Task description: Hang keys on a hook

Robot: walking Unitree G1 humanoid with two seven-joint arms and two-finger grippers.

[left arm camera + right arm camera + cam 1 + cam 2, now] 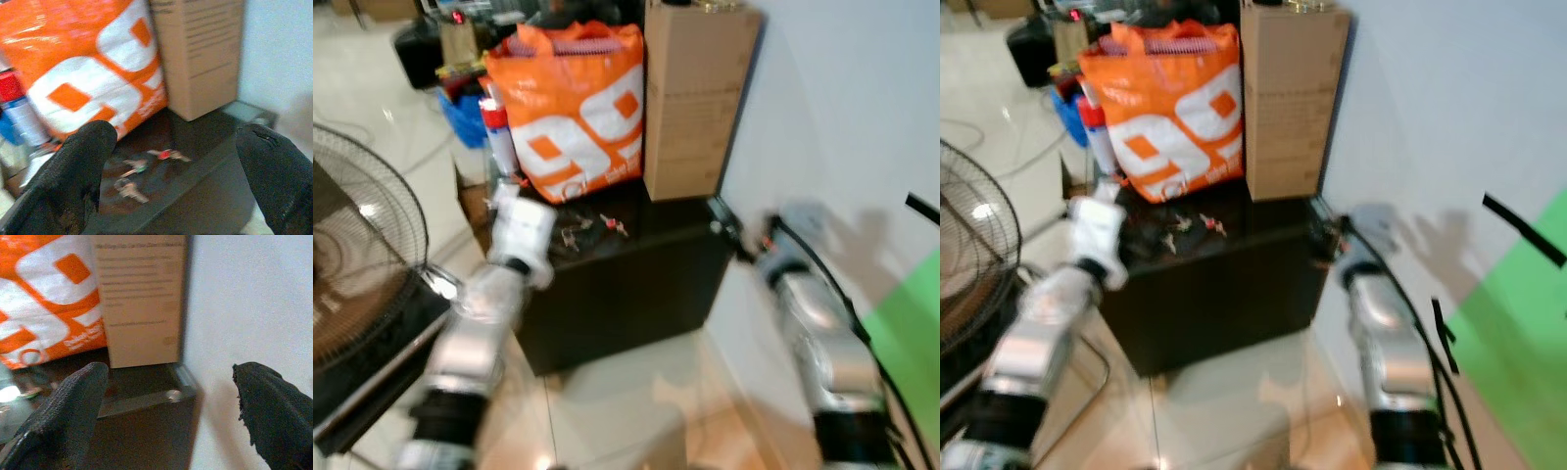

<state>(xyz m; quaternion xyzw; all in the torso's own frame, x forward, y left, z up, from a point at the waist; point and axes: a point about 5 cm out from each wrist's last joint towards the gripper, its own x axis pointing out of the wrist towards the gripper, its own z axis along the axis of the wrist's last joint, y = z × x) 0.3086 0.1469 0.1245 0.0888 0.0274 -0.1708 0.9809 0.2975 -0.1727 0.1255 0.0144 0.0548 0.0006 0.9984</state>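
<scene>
Several small keys [146, 169], one with a red tag, lie loose on the top of a dark cabinet [636, 264], in front of an orange bag. My left gripper [176, 139] is open, its two black fingers [83, 161] spread wide just short of the keys at the cabinet's left end. My left arm's white wrist [524, 230] rises over that end. My right gripper [168, 377] is open too, pointing at the cabinet's right corner, where it meets the white wall. The keys also appear in the head view [1190, 225].
An orange and white bag [573, 108] and a tall cardboard box [690, 98] stand at the back of the cabinet. A spray can [497, 137] is beside the bag. A floor fan [357, 255] stands on the left. On the wall at right are a black strip [1518, 230] and a green patch [1518, 333].
</scene>
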